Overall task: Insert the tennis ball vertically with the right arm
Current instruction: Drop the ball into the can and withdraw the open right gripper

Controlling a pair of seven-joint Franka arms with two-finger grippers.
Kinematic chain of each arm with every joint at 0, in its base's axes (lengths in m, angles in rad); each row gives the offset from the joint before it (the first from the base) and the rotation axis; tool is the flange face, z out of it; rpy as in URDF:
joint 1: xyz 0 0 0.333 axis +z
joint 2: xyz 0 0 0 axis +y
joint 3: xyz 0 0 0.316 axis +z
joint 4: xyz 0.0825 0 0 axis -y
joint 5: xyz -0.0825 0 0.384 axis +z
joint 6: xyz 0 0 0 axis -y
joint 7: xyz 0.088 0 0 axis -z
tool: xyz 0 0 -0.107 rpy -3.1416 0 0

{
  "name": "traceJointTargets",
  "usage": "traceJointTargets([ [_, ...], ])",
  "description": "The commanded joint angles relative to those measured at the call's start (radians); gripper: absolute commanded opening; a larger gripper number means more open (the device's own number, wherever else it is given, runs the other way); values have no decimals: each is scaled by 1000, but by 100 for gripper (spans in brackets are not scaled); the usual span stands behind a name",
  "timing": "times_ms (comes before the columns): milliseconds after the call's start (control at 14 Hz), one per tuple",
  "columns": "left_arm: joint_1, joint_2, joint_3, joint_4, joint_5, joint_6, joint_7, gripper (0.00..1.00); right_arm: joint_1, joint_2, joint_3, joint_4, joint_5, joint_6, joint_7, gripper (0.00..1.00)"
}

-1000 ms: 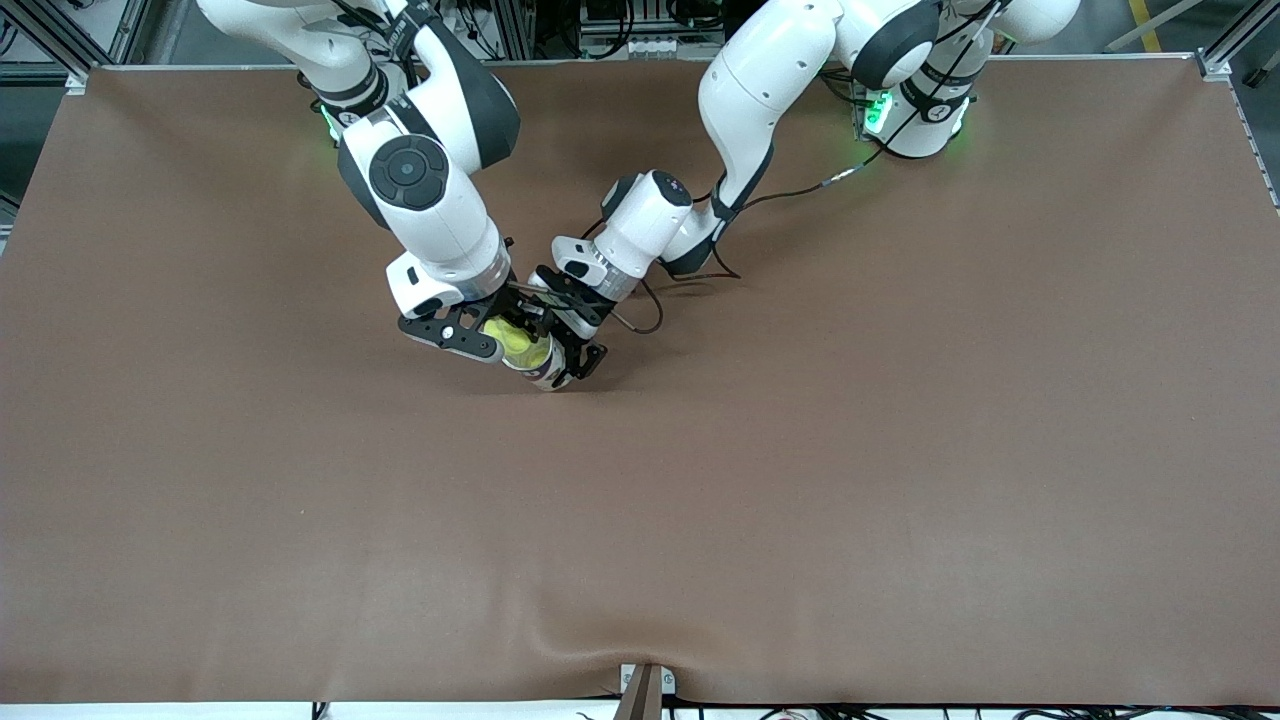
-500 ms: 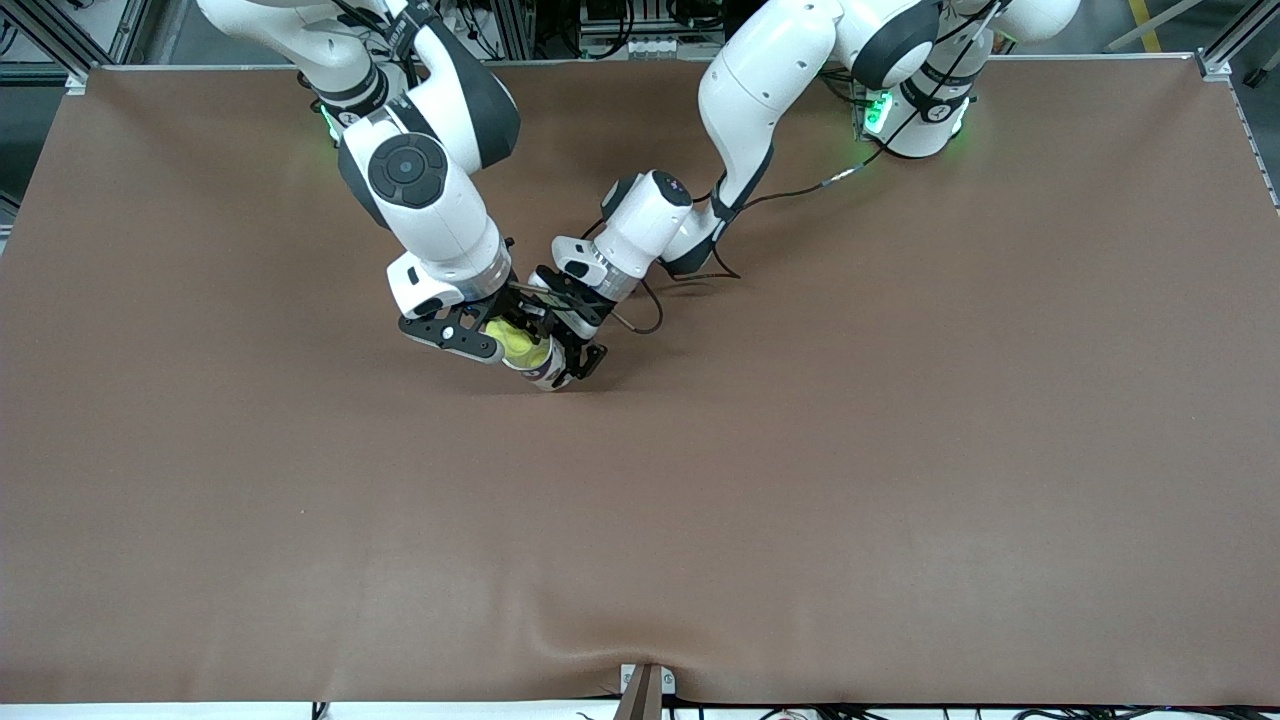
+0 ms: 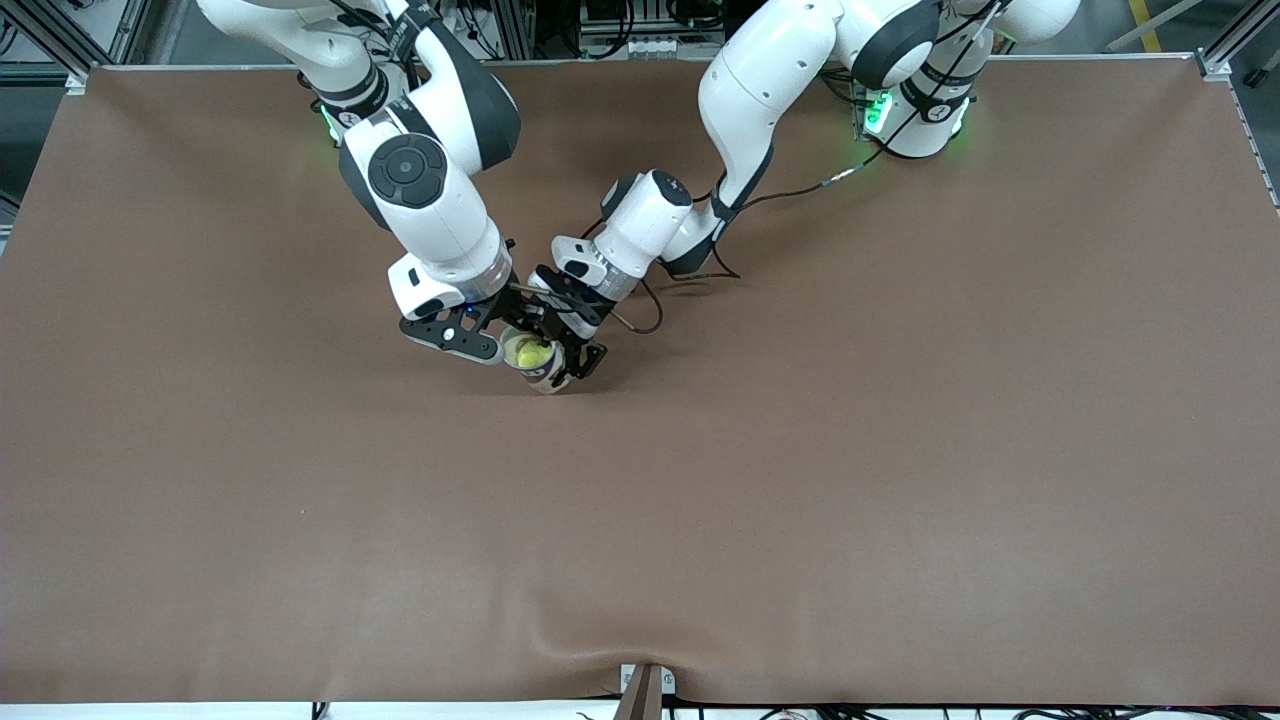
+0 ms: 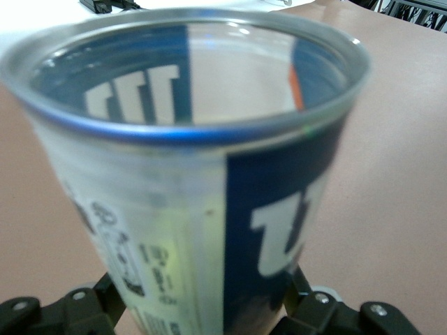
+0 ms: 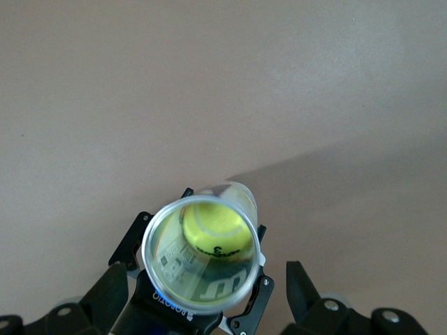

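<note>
A clear tennis-ball can (image 3: pixel 543 367) with a blue-and-white label stands upright near the middle of the brown table. My left gripper (image 3: pixel 566 358) is shut on its lower body; the can (image 4: pixel 209 174) fills the left wrist view, with my left gripper (image 4: pixel 202 310) around its base. A yellow tennis ball (image 3: pixel 531 352) sits inside the can. My right gripper (image 3: pixel 503 338) is open and empty just above the can's mouth. In the right wrist view my right gripper (image 5: pixel 204 276) straddles the can (image 5: pixel 174 279), and the ball (image 5: pixel 216 227) lies down inside it.
The brown mat (image 3: pixel 800 450) covers the whole table. A black cable (image 3: pixel 650 310) from the left wrist lies on the mat beside the can, toward the left arm's end. A small bracket (image 3: pixel 645 685) sits at the table's near edge.
The ball was held at the can's mouth in my right gripper. Now that gripper has opened and the ball has dropped down inside the can. The left arm has not moved.
</note>
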Motion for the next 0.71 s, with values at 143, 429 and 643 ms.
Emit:
traceJointTargets([
  [143,14,-43,-10,-47,17,-15,-6,92,-65,-66,1,14,13,-104,-116,100],
  [429,14,-57,-10,-65,17,-18,-6,100,-229,-198,1,11,13,-265,-467,100],
  [643,16,-71,-11,-84,17,-29,-6,100,-311,-259,-10,13,2,-316,-642,100],
])
